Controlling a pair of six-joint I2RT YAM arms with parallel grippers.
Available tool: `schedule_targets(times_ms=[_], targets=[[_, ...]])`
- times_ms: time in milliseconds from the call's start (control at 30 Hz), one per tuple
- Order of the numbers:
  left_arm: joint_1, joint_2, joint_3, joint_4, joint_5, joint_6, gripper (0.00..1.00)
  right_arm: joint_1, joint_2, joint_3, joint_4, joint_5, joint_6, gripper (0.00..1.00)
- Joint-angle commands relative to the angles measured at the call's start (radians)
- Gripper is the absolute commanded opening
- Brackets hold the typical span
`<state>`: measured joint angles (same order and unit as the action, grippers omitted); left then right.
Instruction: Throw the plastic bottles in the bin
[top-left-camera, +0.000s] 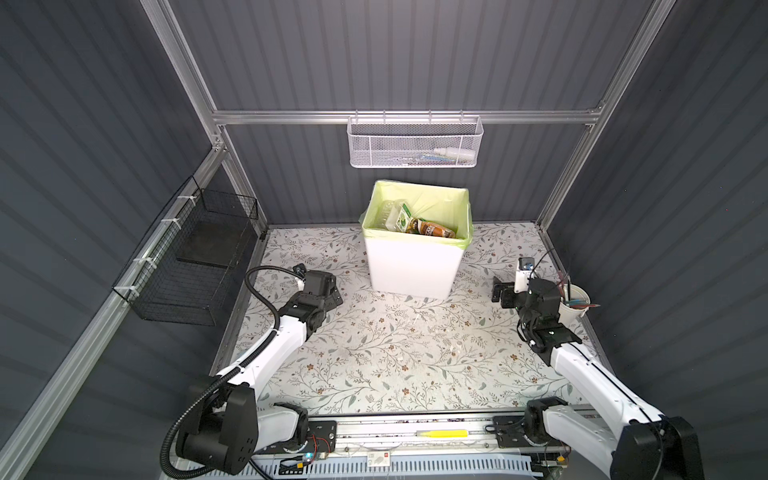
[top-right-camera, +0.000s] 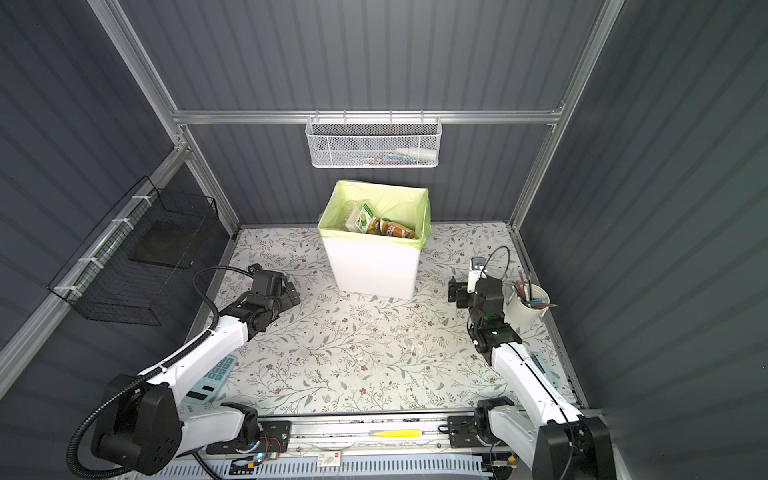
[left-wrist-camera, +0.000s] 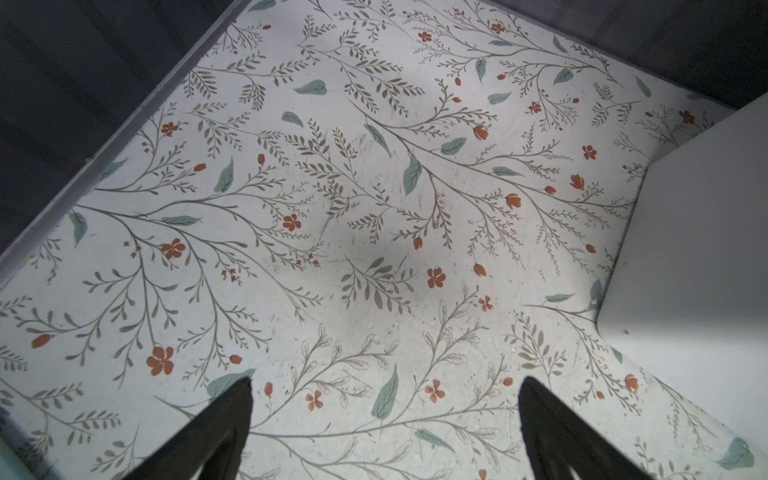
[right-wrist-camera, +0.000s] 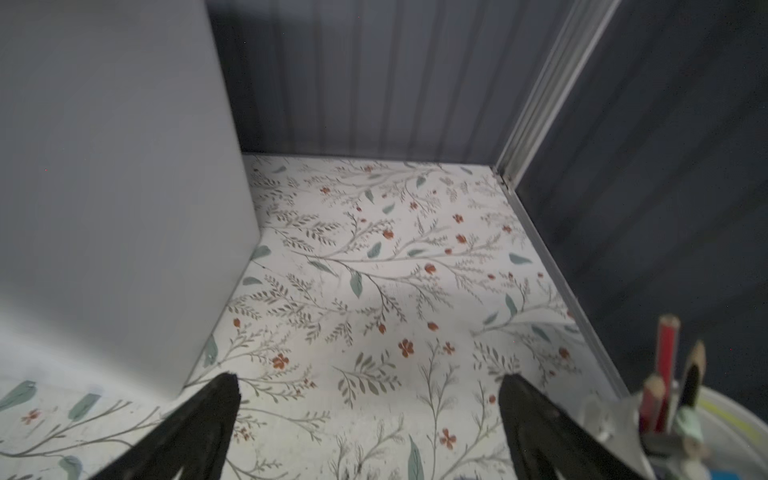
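Note:
The bin (top-left-camera: 415, 266) (top-right-camera: 374, 270) stands at the back middle of the flowered table, white with a lime-green bag over its rim. Several plastic bottles (top-left-camera: 430, 228) (top-right-camera: 388, 227) lie inside it, clear, green-labelled and brown-labelled. No bottle shows on the table. My left gripper (top-left-camera: 334, 296) (top-right-camera: 293, 294) (left-wrist-camera: 385, 384) hovers low, left of the bin, open and empty. My right gripper (top-left-camera: 500, 293) (top-right-camera: 455, 291) (right-wrist-camera: 370, 380) is to the right of the bin, also open and empty. The bin's white wall (left-wrist-camera: 698, 249) (right-wrist-camera: 116, 187) fills one side of each wrist view.
A white cup of pens (top-left-camera: 575, 305) (top-right-camera: 528, 309) (right-wrist-camera: 706, 436) stands close behind my right wrist. A white mesh basket (top-left-camera: 415, 143) (top-right-camera: 372, 143) hangs on the back rail. A black wire basket (top-left-camera: 191, 257) hangs on the left wall. A calculator (top-right-camera: 212, 378) lies under my left arm.

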<state>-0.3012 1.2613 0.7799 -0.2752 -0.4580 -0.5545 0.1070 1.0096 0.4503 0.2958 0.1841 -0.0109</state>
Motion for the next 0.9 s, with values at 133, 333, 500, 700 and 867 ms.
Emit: schedule_targets(times_ms=[133, 333, 500, 700, 867], targets=[[0.005, -0.008, -0.059, 0.119, -0.150, 0.101, 1.00, -0.087, 0.102, -0.172, 0.426, -0.013, 0.114, 0.99], [0.005, 0.002, -0.089, 0.201, -0.195, 0.177, 1.00, -0.107, 0.239, -0.136, 0.478, -0.062, 0.087, 0.99], [0.005, 0.010, -0.111, 0.259, -0.273, 0.225, 1.00, -0.130, 0.340, -0.134, 0.619, -0.111, 0.046, 0.99], [0.005, 0.037, -0.190, 0.417, -0.406, 0.315, 1.00, -0.148, 0.426, -0.118, 0.624, -0.148, 0.056, 0.99], [0.008, 0.102, -0.264, 0.641, -0.426, 0.435, 1.00, -0.168, 0.445, -0.118, 0.661, -0.179, 0.068, 0.99]])
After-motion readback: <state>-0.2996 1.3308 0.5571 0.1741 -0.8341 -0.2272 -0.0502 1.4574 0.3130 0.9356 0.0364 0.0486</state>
